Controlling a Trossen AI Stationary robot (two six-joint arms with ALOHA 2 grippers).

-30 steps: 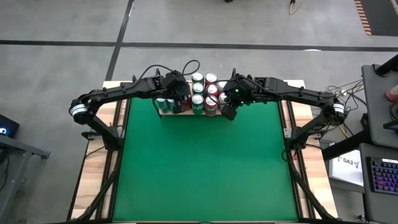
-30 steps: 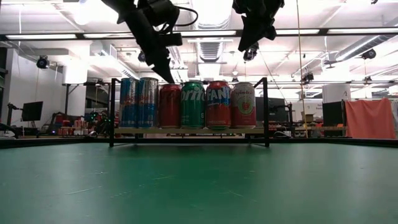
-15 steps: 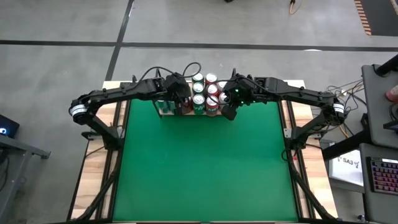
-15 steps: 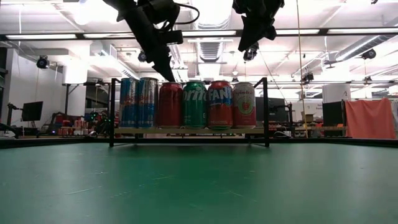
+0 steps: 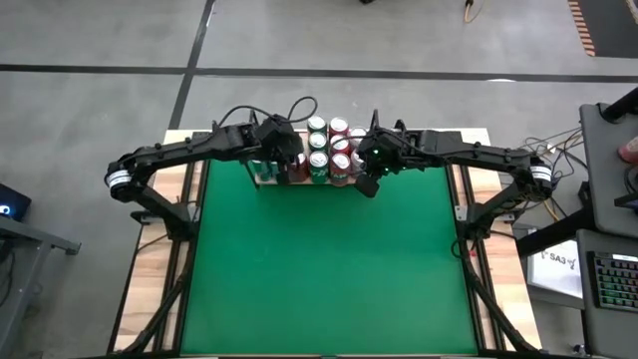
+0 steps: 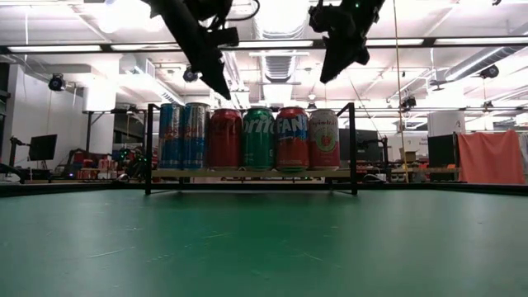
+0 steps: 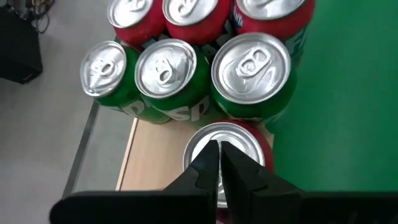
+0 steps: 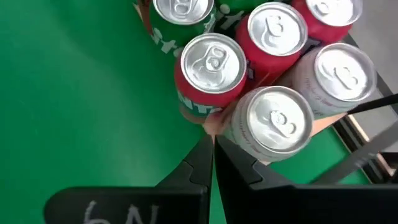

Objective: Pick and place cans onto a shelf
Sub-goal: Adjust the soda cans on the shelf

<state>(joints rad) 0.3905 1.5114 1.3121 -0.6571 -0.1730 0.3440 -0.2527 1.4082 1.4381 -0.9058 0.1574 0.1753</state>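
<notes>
Cans [image 6: 247, 138] stand packed upright along the shelf [image 6: 252, 173], so the left gripper [image 6: 221, 86] and right gripper [image 6: 327, 73] hover just above it, fingers pressed together and empty, presumably finished placing.

Rear rows of cans [image 6: 247, 139] hidden behind the front row in the low view, shelf [image 5: 267, 181] board's left end under the left arm, both arms cut off at that view's top edge
</notes>
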